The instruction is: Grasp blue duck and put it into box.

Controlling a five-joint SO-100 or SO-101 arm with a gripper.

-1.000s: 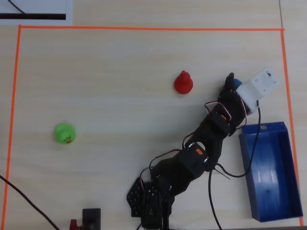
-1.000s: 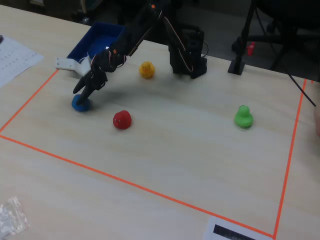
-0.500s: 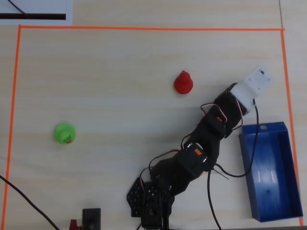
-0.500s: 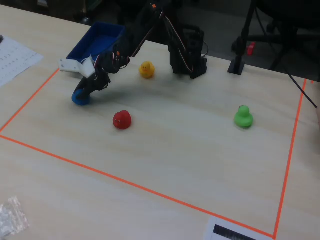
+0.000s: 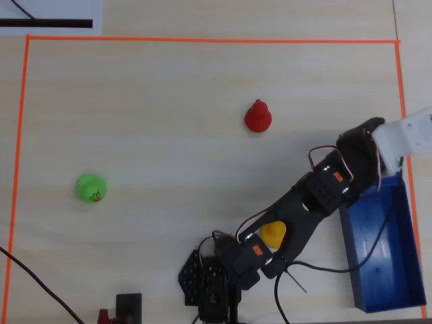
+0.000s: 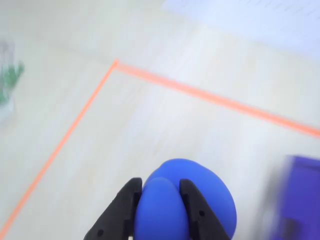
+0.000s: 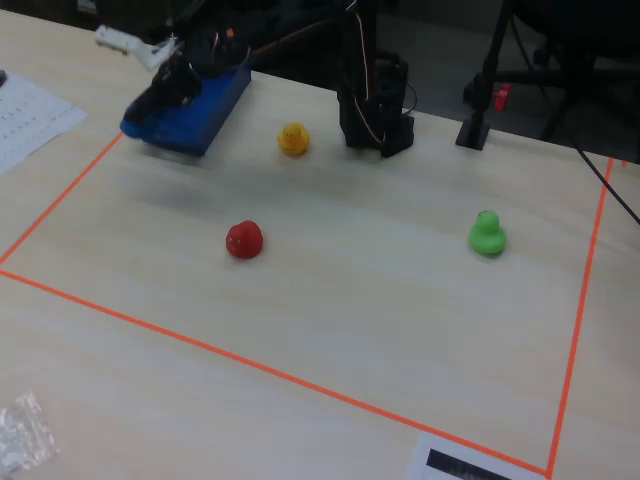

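Note:
In the wrist view my gripper (image 6: 160, 184) is shut on the blue duck (image 6: 200, 185), with its black jaws pressed on both sides of the smaller head end, held above the table. The dark-blue box (image 6: 300, 200) shows blurred at the right edge of that view. In the overhead view the gripper (image 5: 358, 152) is at the far end of the box (image 5: 381, 250), and the duck is hidden under it. In the fixed view the gripper (image 7: 165, 90) is over the near-left end of the box (image 7: 205, 110).
A red duck (image 5: 257, 117), a green duck (image 5: 90, 187) and a yellow duck (image 5: 273, 233), partly under the arm, stand on the table. Orange tape (image 5: 202, 40) frames the work area. The arm base (image 5: 212, 283) is at the near edge. A paper sheet (image 7: 30, 115) lies outside the tape.

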